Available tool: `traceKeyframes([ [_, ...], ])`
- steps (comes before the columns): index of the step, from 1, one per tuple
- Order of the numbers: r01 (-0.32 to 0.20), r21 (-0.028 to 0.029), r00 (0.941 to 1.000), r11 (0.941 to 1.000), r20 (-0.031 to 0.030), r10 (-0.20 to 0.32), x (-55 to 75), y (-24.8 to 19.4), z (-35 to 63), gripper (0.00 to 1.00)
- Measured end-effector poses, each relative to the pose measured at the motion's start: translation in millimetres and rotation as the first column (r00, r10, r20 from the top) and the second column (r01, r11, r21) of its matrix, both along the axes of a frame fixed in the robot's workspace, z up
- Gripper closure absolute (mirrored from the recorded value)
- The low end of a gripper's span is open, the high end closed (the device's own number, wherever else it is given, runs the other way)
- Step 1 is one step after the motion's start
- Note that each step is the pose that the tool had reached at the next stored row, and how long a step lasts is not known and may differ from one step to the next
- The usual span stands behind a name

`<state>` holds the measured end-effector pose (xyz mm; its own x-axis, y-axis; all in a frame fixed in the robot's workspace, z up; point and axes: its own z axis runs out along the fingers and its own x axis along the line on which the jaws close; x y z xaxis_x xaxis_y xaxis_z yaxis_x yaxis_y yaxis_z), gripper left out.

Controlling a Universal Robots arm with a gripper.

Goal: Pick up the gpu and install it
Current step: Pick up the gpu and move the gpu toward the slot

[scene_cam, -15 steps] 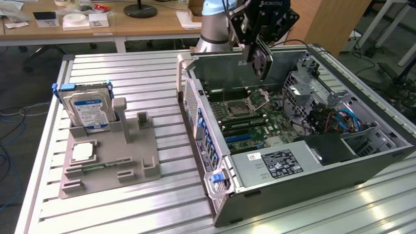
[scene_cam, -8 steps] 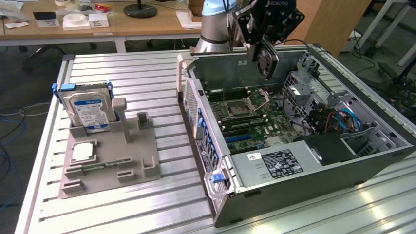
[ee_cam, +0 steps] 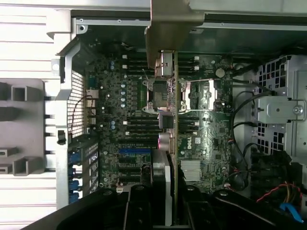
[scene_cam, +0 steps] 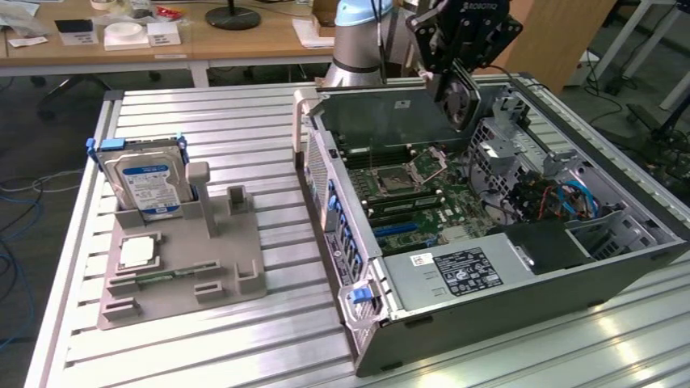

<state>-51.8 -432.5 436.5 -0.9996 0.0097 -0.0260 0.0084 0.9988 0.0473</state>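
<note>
The gpu (scene_cam: 460,95) hangs edge-down over the back of the open computer case (scene_cam: 518,319), and my gripper (scene_cam: 461,66) is shut on its upper part. Its black fan face is visible in the exterior view. In the wrist view the gpu (ee_cam: 174,143) appears edge-on, its silvery end bracket (ee_cam: 173,26) at the far end and its black shroud (ee_cam: 160,167) close to my gripper (ee_cam: 172,206). It is held clear above the motherboard (ee_cam: 120,110), near the processor socket (scene_cam: 401,176). A blue slot (ee_cam: 134,150) lies beside the card's line.
A grey fixture (scene_cam: 189,271) at the exterior view's left carries the hard drive (scene_cam: 151,174) and a square processor chip (scene_cam: 140,252). Inside the case are a power supply (scene_cam: 458,271), drive cage (scene_cam: 609,234) and loose cables (scene_cam: 561,194). A desk (scene_cam: 140,40) stands behind.
</note>
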Motion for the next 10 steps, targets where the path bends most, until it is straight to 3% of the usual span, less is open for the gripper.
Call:
traceKeyframes([
  [10,-0.009,0.0001,1.0000,1.0000,-0.0013,0.009,33.8,0.0,-0.8,0.72],
])
